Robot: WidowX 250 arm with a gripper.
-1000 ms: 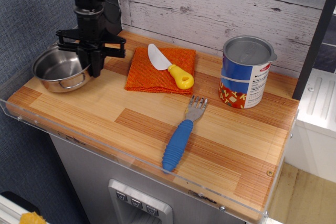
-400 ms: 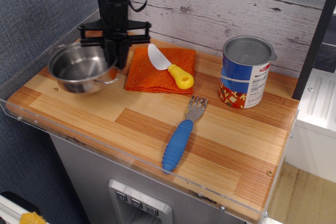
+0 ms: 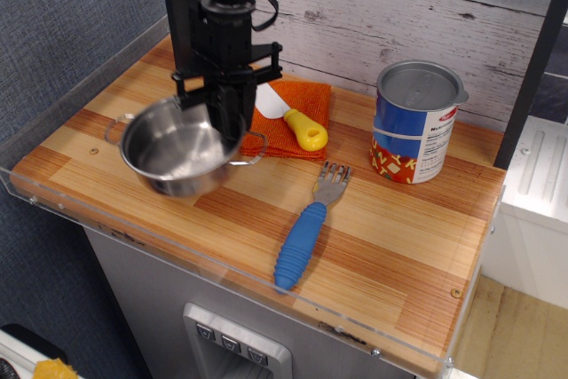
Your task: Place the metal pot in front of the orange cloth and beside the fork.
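We find the end effector point(image 3: 228, 123) closed on the far rim of the metal pot point(image 3: 176, 149), fingers pointing down and pinching the wall. The pot hangs directly below and to the left of the end effector as the camera sees it. It looks slightly blurred and appears raised off the bench point(image 3: 382, 246), though we cannot confirm the clearance.

The orange cloth point(image 3: 293, 108) lies just behind and to the right of the end effector, partly hidden by it. A white knife with yellow handle point(image 3: 297, 123) rests on the cloth. The fork point(image 3: 308, 224) lies to the right of the end effector and nearer the camera, tines toward the cloth. A tin can point(image 3: 415, 122) stands well to the right, clear of the work.

In our judgement the pickup is complete and the carry is well advanced. The pot sits close to the front-left corner of the cloth, but a gap remains between it and the fork. What is left:
- a short shift to the right, toward the fork's tines
- lowering the pot onto the bench in front of the cloth
- releasing the rim and withdrawing

We note the pot's right loop handle is close to the cloth edge; snagging is possible.
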